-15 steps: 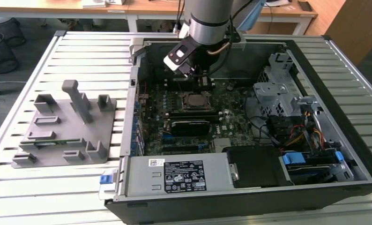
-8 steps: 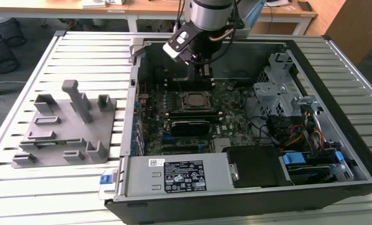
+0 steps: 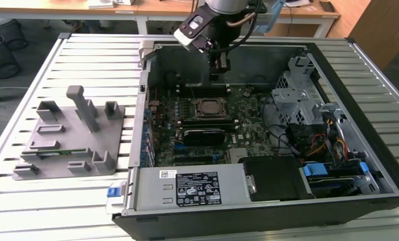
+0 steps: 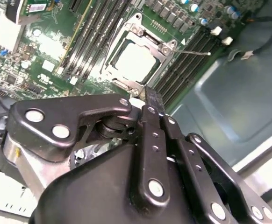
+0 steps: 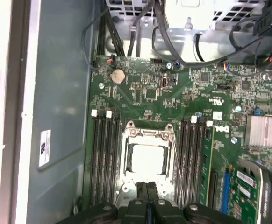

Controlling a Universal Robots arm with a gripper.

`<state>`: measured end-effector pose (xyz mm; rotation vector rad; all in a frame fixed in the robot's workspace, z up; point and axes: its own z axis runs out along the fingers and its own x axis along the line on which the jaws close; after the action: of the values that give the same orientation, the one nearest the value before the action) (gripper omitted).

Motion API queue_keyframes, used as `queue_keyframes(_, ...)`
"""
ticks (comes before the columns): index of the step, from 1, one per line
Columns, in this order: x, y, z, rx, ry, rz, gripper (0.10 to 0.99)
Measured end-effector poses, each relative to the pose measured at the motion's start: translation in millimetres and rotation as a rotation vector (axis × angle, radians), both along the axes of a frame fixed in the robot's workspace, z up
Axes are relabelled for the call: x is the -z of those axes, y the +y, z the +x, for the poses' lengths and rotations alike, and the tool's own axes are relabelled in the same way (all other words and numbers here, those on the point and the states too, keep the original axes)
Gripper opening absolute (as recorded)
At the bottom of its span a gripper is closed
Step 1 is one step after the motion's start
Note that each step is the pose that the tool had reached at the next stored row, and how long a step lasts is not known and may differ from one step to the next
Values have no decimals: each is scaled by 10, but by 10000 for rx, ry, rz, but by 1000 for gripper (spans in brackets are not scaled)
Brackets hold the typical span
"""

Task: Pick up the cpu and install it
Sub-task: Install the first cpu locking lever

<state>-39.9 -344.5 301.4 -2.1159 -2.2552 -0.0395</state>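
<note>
The gripper (image 3: 219, 72) hangs inside the open computer case (image 3: 360, 150), above the motherboard (image 3: 186, 145) and toward the back wall of the case in the exterior view. Its two black fingers (image 5: 146, 196) are pressed together with no gap between them, and nothing is held between the fingertips. The cpu (image 5: 148, 160) lies flat in the socket (image 5: 147, 128) on the motherboard, its pale metal top facing up, framed by the silver socket bracket; in the second wrist view the same chip (image 4: 135, 61) is seen just beyond the closed fingertips (image 4: 153, 99), apart from them. Rows of memory slots (image 5: 102, 154) run on both sides of the socket. On the slatted table (image 3: 65, 211), at the exterior view's left of the case, stands a grey plastic fixture (image 3: 69, 135) with several upright blocks.
</note>
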Motion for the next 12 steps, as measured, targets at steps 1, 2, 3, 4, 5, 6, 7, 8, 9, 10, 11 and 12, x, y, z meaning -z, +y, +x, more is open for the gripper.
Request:
queue_keyframes(1,1,0,-6,-43,-2,1,106)
queue_keyframes(2,1,0,-8,-178,0,-2,106)
queue_keyframes(3,0,0,-8,-358,-1,-4,106)
queue_keyframes(4,0,0,-8,-536,-1,-3,106)
queue_keyframes(5,0,0,-8,-717,-1,-4,106)
queue_keyframes(6,0,0,-8,-896,0,-6,106)
queue_keyframes(7,1,0,-8,-1082,-1,-5,106)
queue_keyframes(8,1,0,-8,-1261,-1,-5,106)
queue_keyframes(9,1,0,-8,-1452,0,-5,106)
queue_keyframes(10,1,0,-8,-1639,0,-6,106)
queue_keyframes(11,1,0,-8,-1817,-1,-5,106)
queue_keyframes(12,1,0,-8,-1998,-1,-5,106)
